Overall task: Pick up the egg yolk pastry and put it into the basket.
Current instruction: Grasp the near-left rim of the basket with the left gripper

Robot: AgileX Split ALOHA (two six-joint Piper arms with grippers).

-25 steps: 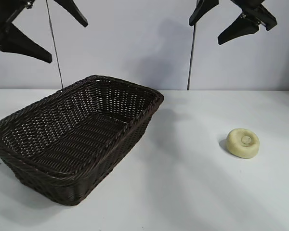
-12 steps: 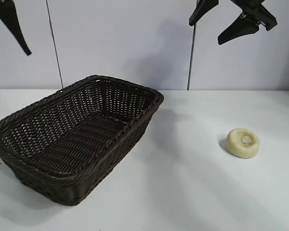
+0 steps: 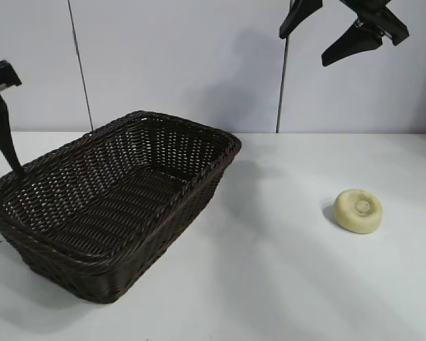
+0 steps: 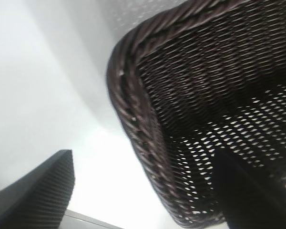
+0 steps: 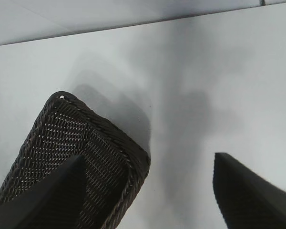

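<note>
Below our spread, empty right gripper (image 3: 334,32) the egg yolk pastry (image 3: 358,210) sits nearer than to our spread left gripper (image 4: 143,191) beside the basket (image 3: 199,135).

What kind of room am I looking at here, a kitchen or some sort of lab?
Most likely a robot test bench, not a kitchen. A bare white table stands against plain pale wall panels, with only a wicker basket and one small pastry set out. Black robot pincers hang above: left pincer, right pincer.
</note>
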